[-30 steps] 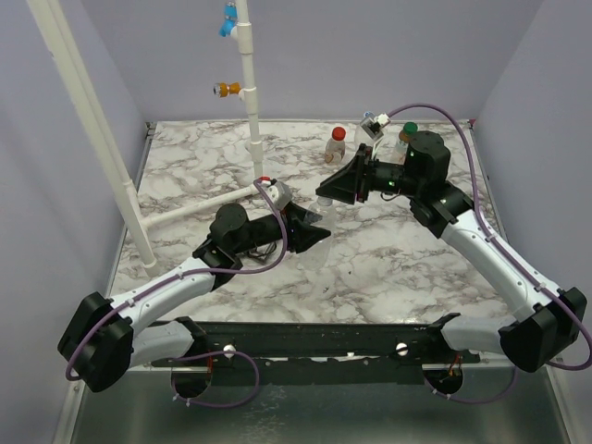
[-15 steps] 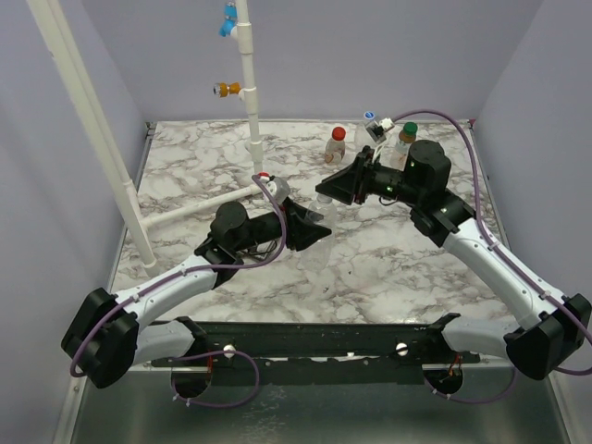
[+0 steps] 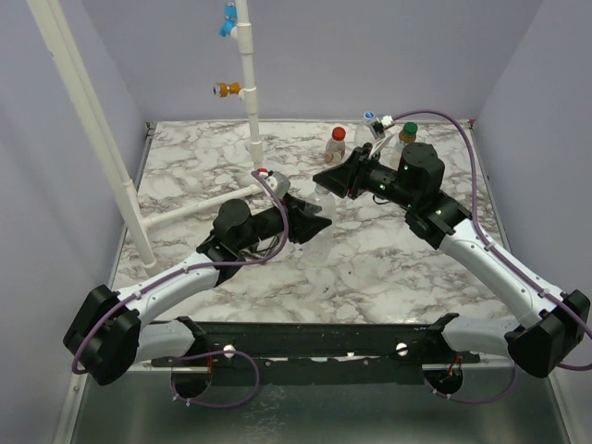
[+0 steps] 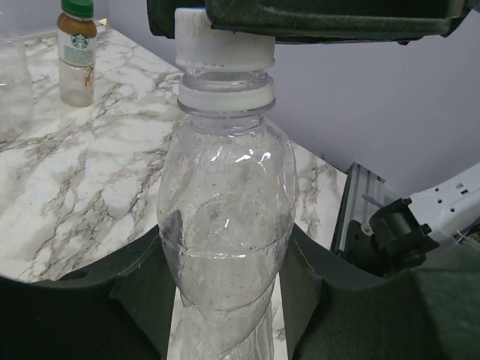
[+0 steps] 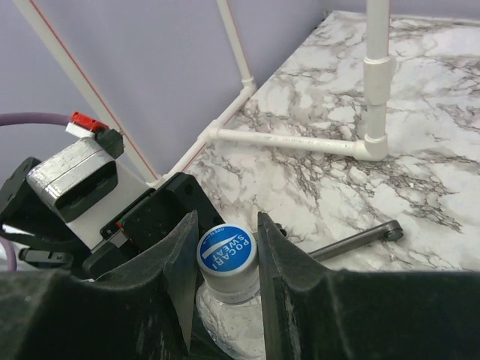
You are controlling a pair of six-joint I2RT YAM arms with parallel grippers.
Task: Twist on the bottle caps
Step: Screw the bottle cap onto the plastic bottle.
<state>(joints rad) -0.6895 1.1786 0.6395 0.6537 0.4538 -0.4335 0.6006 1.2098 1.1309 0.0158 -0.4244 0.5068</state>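
At mid-desk, the two arms now meet. A second ago the right gripper (image 3: 322, 178) already sat, as it does now, on top of the clear bottle (image 4: 225, 225) that the left one carries. That bottle also stands about as high and as upright as it did then.

The left gripper is clamped on the middle of the clear bottle, one finger on each side. The right gripper is closed on the white-and-blue cap (image 5: 227, 251), which sits on the bottle's neck; how far it is threaded cannot be told.

Bare marble desk (image 3: 388, 268) lies in front of the grippers toward the near edge and between the two arms. A white pipe frame (image 3: 248, 102) rises behind and to the left, carrying an orange fitting (image 3: 227, 90) and a blue fitting (image 3: 228, 23); one pipe arm runs low over the desk just left of the left gripper.

Along the rear right stand a red-capped bottle (image 3: 335, 145), a blue-capped bottle (image 3: 368, 128) and a green-capped bottle (image 4: 76, 52) with brownish contents. What the clear bottle holds cannot be told.
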